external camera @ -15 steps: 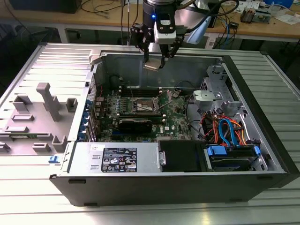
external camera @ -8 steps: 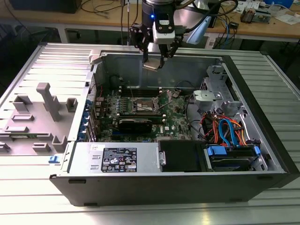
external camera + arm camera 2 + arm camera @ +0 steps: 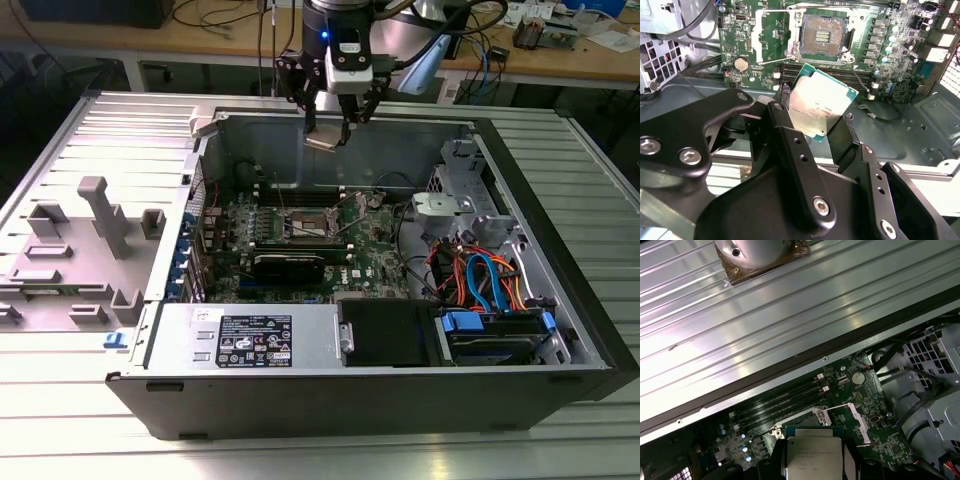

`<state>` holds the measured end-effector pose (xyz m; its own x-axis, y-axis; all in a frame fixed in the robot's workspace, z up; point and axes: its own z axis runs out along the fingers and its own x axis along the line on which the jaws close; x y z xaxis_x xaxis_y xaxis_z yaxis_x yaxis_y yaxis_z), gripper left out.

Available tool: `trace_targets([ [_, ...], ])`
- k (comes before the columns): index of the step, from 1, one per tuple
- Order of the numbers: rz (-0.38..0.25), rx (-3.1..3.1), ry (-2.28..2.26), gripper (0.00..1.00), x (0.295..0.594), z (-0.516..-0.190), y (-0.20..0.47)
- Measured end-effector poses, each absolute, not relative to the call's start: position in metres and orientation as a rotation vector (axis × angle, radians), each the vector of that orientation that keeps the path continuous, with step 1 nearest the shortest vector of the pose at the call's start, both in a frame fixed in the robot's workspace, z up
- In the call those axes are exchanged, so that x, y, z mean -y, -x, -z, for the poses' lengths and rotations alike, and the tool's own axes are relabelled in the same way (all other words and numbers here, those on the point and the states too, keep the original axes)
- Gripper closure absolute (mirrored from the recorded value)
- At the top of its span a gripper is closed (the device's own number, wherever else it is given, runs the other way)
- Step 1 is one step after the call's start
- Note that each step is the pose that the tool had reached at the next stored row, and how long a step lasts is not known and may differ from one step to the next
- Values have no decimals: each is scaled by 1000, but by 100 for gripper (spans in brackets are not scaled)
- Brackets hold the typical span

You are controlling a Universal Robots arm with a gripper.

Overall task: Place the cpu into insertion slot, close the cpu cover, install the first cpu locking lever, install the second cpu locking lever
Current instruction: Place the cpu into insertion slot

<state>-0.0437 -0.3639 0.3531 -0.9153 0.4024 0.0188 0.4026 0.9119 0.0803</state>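
Exterior view, starting at its left: you have a grey plastic tray (image 3: 80, 250) of moulded blocks lying on the ribbed metal table (image 3: 560, 140), just beside the open computer case (image 3: 300, 400). Along the case's near wall sit a labelled power supply (image 3: 250, 340), then a black drive (image 3: 385, 330), then a drive bay (image 3: 495, 335) with a blue handle, under a tangle of orange and blue cables (image 3: 480, 280). Behind those lies the green motherboard (image 3: 370, 265), with the insertion slot (image 3: 310, 225) near its middle. From this far off you cannot make out its contacts. Above the case's far wall hangs your gripper (image 3: 330, 130), the arm cut off by the frame's upper edge. The cpu (image 3: 322, 142) is a small pale sliver between its tips.

In the second wrist view the claw is drawn in to chip width. Its fingers (image 3: 790, 140) pinch the cpu by two opposite edges, and the silvery top is tilted and faces the camera. The black linkage hides much of the case floor. Beyond the chip, well apart from it, the slot lies bare with its contacts exposed, and the cpu cover (image 3: 762, 35) stands swung open beside it. In the first wrist view the chip is cut off by the frame edge and hides part of the slot.
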Motion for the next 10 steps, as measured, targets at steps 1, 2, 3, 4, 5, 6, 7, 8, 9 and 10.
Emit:
trace_targets([
  [1,130,3069,650,46,364,-353,44],
  [2,130,3068,654,46,364,-353,44],
  [3,129,3068,658,46,364,-353,44],
  [4,129,3067,661,46,364,-353,44],
  [5,129,3066,665,46,364,-353,44],
  [6,129,3066,669,46,364,-353,44],
  [7,130,3065,672,46,364,-353,44],
  [8,130,3064,675,46,364,-353,44],
  [9,129,3064,679,46,364,-353,44],
  [10,130,3061,690,46,364,-353,44],
])
